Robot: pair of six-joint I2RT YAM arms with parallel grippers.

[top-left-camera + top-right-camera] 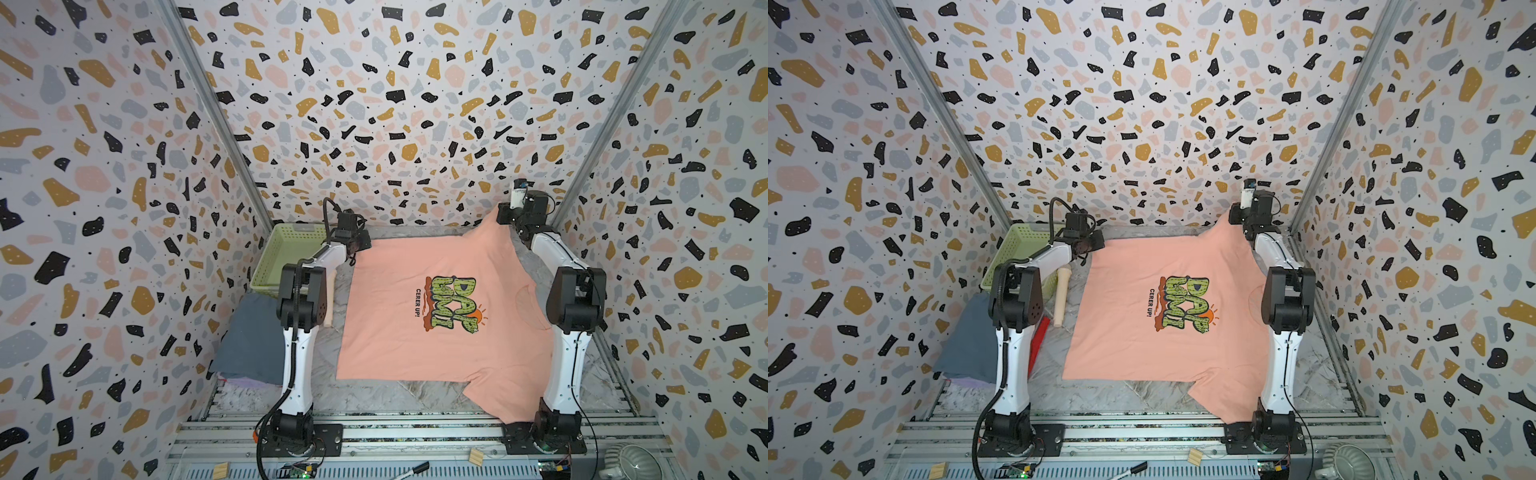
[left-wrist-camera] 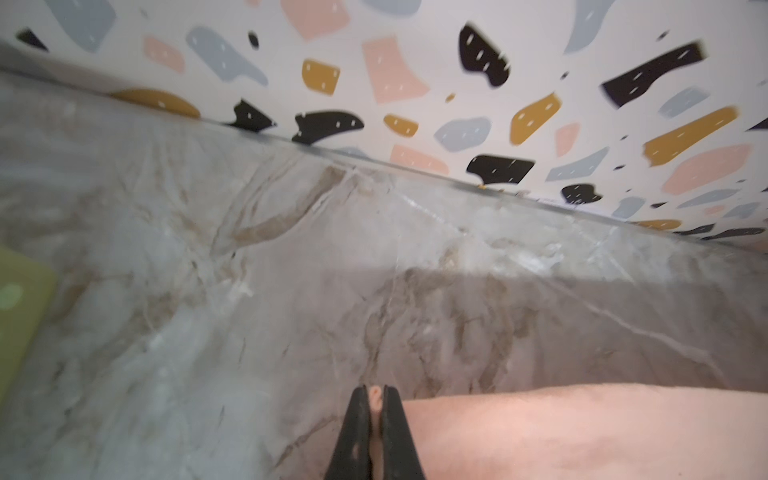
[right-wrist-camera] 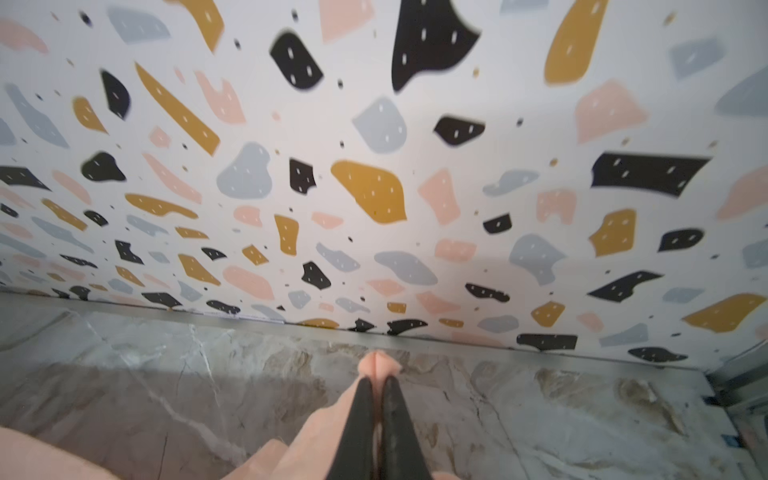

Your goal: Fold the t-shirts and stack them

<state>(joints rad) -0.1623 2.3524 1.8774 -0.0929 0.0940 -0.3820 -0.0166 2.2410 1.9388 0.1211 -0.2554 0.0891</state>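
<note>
While both far corners are pinched, we judge the step in hand to be lifting that edge and carrying it over toward the near hem. We should raise the two grippers together, level and with even tension, or the fold will skew.

In both top views the left gripper [image 1: 362,244] sits low at one far corner of the salmon t-shirt [image 1: 415,340]. From it the cloth spreads flat over the tabletop [image 1: 374,395] toward the near edge. The right gripper [image 1: 506,216] holds the other far corner higher, and the cloth rises to it in a peak.

In the left wrist view the left gripper [image 2: 376,395] is closed on a small fold of the shirt, with the rest lying just beside its tips.

In the right wrist view the right gripper [image 3: 377,380] is clamped likewise. A nub of cloth pokes past its tips and the shirt hangs below.
</note>
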